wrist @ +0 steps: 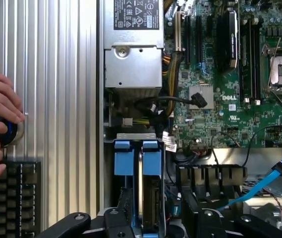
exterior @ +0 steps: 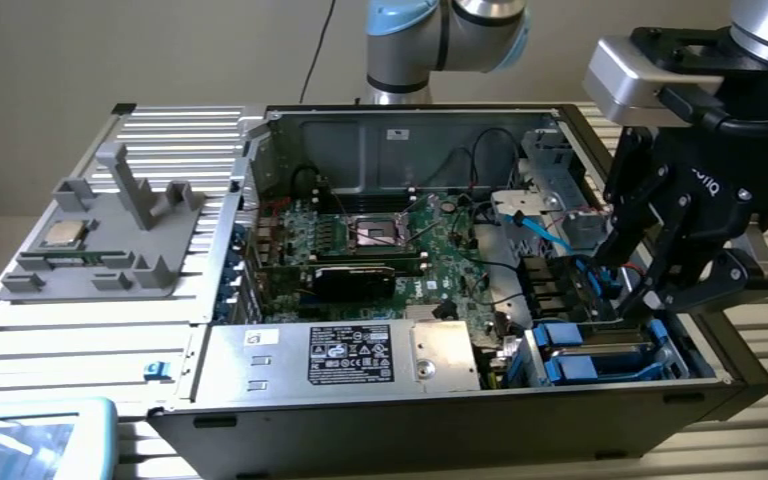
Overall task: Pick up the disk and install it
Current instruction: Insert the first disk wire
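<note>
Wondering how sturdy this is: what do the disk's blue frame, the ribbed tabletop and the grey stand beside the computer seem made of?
The disk's blue frame looks like moulded plastic: matte, evenly coloured. The tabletop seems aluminium: pale metallic sheen, straight extruded-looking ribs. The grey stand is probably plastic, dull and blocky, though painted metal is possible.

open computer case (exterior: 398, 120), green motherboard (exterior: 451, 255), silver power supply (exterior: 357, 355), grey fixture (exterior: 117, 230) holding CPU chip (exterior: 64, 233)

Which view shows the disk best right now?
Wrist view: the disk is close up and edge-on, its blue carrier frame clear. The exterior view shows the disk's blue frame ends small, beside the end effector.
</note>
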You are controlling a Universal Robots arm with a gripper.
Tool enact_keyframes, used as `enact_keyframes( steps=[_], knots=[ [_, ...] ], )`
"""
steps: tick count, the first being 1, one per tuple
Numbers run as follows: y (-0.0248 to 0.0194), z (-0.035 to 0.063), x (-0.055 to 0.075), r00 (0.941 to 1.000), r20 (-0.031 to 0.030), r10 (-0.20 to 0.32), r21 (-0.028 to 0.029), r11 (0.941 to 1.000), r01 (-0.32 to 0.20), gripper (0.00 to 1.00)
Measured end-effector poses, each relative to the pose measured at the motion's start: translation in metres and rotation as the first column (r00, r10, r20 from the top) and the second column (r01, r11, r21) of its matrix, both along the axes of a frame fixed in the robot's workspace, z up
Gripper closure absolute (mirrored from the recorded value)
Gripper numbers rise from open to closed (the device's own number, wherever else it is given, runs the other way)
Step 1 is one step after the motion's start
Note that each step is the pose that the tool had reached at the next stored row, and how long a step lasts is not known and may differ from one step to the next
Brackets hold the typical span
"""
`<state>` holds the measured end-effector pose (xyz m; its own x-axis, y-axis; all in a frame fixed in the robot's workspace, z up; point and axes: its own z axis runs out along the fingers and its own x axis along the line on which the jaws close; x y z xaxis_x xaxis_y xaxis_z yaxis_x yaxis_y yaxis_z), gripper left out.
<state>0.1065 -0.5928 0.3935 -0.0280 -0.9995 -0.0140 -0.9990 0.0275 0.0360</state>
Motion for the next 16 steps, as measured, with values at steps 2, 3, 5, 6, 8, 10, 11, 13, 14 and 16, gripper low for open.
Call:
enact_keyframes(
  steps=[2, 3, 5, 6, 8, 10, 11, 13, 14, 16],
  knots=[
    [0.0013, 0.0, 0.0021, 1.0, 0.0002, -0.001, 0.0, 1.0, 0.001, 0.48],
    [0.0018, 0.0, 0.0028, 1.0, 0.0004, -0.003, 0.0, 1.0, 0.003, 0.48],
    [0.0027, 0.0001, 0.0036, 1.0, 0.002, -0.005, 0.0, 1.0, 0.005, 0.48],
    [0.0032, 0.0, 0.0041, 1.0, 0.0026, -0.007, 0.0, 1.0, 0.007, 0.48],
    [0.0043, 0.0001, 0.0048, 0.9999, 0.0031, -0.01, 0.0, 1.0, 0.01, 0.48],
    [0.0044, 0.0, 0.0048, 0.9999, 0.0032, -0.011, 0.0, 0.9999, 0.011, 0.48],
    [0.0045, 0.0, 0.0049, 0.9999, 0.0032, -0.012, 0.0, 0.9999, 0.012, 0.48],
    [0.0048, 0.0001, 0.0053, 0.9999, 0.0032, -0.014, 0.0, 0.9999, 0.014, 0.48],
    [0.0049, 0.0001, 0.0054, 0.9999, 0.0032, -0.015, 0.0, 0.9999, 0.015, 0.48],
    [0.0048, 0.0001, 0.0054, 0.9999, 0.0032, -0.015, 0.0014, 0.9999, 0.015, 0.48]
  ],
)
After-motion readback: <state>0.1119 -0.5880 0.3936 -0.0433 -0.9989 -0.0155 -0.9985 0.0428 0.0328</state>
